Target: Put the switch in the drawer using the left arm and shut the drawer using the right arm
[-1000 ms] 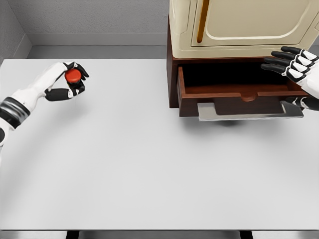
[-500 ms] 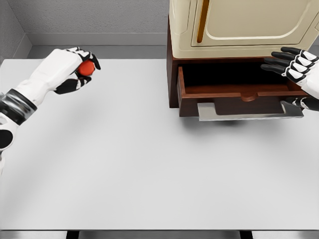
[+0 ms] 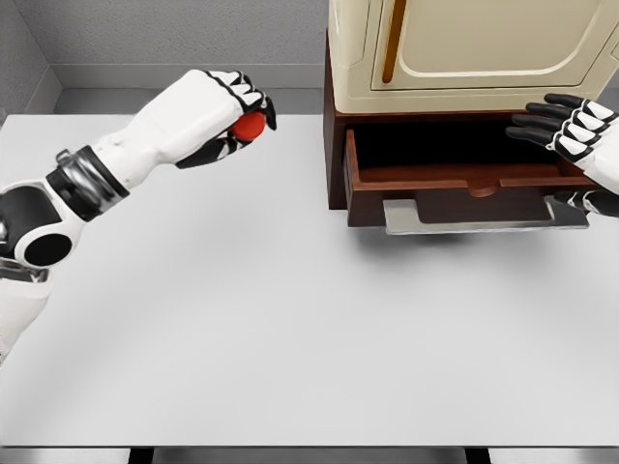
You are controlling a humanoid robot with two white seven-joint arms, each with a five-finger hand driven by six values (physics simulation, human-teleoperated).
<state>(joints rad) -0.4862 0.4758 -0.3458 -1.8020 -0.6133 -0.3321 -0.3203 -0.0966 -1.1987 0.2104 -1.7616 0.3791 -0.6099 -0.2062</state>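
Observation:
My left hand [image 3: 237, 108] is curled around the switch [image 3: 250, 126], a small object with a red round top, held in the air over the table's back, left of the cabinet. The brown wooden drawer [image 3: 455, 179] stands pulled out under the cream cabinet, its dark inside showing and a grey metal handle [image 3: 484, 215] along its front. My right hand [image 3: 569, 126] hovers at the drawer's right end with black fingers spread, holding nothing.
A cream appliance-like cabinet [image 3: 474, 43] with an orange stripe sits on top of the drawer unit at the back right. The white table [image 3: 290, 319] spreads out in front, with a grey wall behind.
My left arm has swung up and to the right with the switch in its grasp, nearing the cabinet. The right hand and the drawer have stayed put.

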